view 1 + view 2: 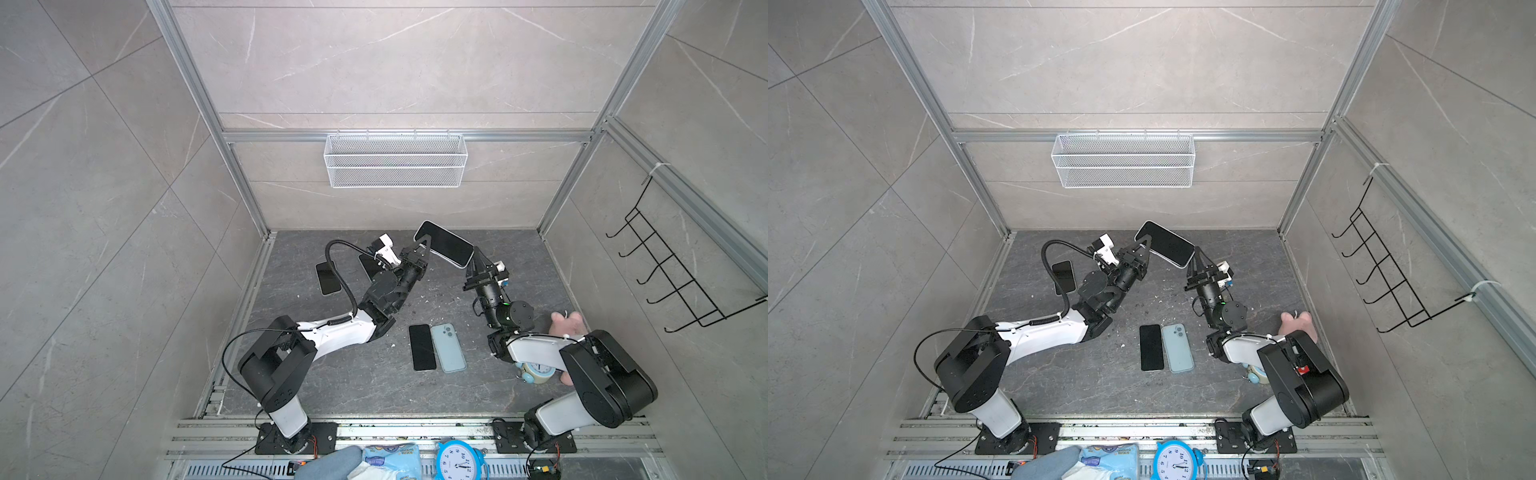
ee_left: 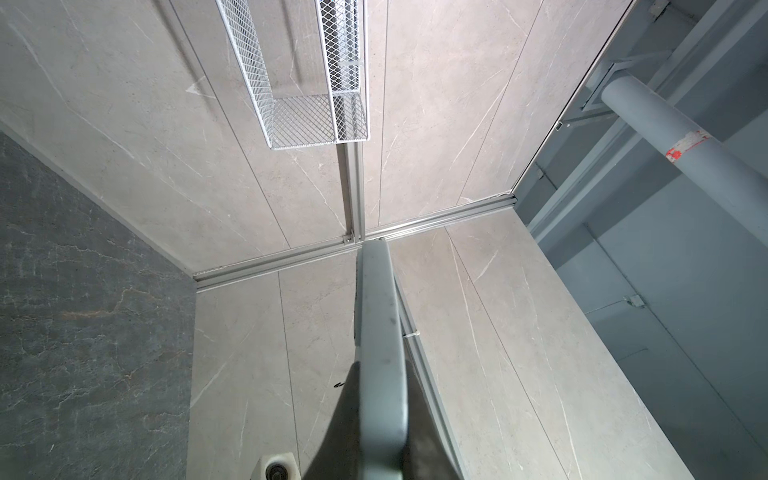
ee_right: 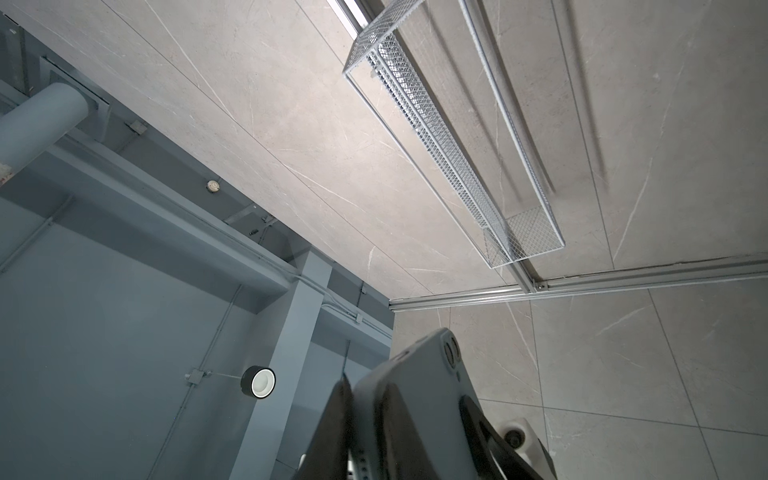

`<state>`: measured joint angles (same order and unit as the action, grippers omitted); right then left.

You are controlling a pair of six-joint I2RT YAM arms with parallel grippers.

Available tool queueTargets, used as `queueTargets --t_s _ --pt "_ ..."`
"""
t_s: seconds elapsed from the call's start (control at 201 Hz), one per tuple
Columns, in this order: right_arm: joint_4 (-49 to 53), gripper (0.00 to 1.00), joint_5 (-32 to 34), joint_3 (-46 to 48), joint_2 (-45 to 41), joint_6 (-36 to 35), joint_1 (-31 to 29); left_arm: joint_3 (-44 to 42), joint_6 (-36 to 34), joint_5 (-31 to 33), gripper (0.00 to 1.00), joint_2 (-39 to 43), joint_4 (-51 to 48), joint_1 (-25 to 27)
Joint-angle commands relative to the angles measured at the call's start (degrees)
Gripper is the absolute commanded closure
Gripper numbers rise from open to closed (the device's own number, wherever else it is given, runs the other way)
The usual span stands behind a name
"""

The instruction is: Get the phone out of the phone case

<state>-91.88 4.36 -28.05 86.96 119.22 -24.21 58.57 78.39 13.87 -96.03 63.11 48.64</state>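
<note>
Phone (image 1: 446, 245) aloft, left claw (image 1: 422, 244) gripping, right claw (image 1: 475, 254) part open at opposite edge

The raised phone (image 1: 445, 246) bars the back; black phone (image 1: 422, 347) clutters centre.

Enclosure walls: large grey marble-look panels (image 1: 395, 62), white-veined, set in aluminium frame rails (image 1: 407, 136). The far wall carries a white wire-mesh basket (image 1: 395, 170), hung from the rail. The right wall carries a black wire hook rack (image 1: 681, 267), fixed with white ties. The dark grey stone-look bench (image 1: 353, 386) is strewn with white crumbs. Overhead: blue-grey ceiling (image 3: 104, 311), pale pipe (image 2: 681, 137), round black-rimmed fitting (image 3: 258, 382).
</note>
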Motion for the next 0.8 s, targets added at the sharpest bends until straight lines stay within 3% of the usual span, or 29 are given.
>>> queueTargets --t_s 0.0,0.274,0.428,0.687,0.797 --pt "7.8 0.82 -3.5 2.4 2.4 8.4 -1.2 4.1 3.5 -5.8 1.0 4.5 18.0 1.9" --pt "7.7 0.97 -3.3 1.4 2.5 9.7 -1.2 3.7 3.5 -5.5 1.0 4.4 18.0 2.2" --pt "7.8 1.0 -3.4 -0.5 2.5 10.7 -1.2 3.7 3.1 -5.3 1.0 4.0 18.0 2.5" --pt "7.8 0.96 -2.2 -3.1 3.0 13.1 -1.2 6.0 2.2 -4.9 1.0 4.0 18.0 3.0" --pt "7.8 0.88 -2.0 -3.5 3.7 13.6 -1.2 7.3 1.4 -5.0 1.0 4.0 18.0 3.3"
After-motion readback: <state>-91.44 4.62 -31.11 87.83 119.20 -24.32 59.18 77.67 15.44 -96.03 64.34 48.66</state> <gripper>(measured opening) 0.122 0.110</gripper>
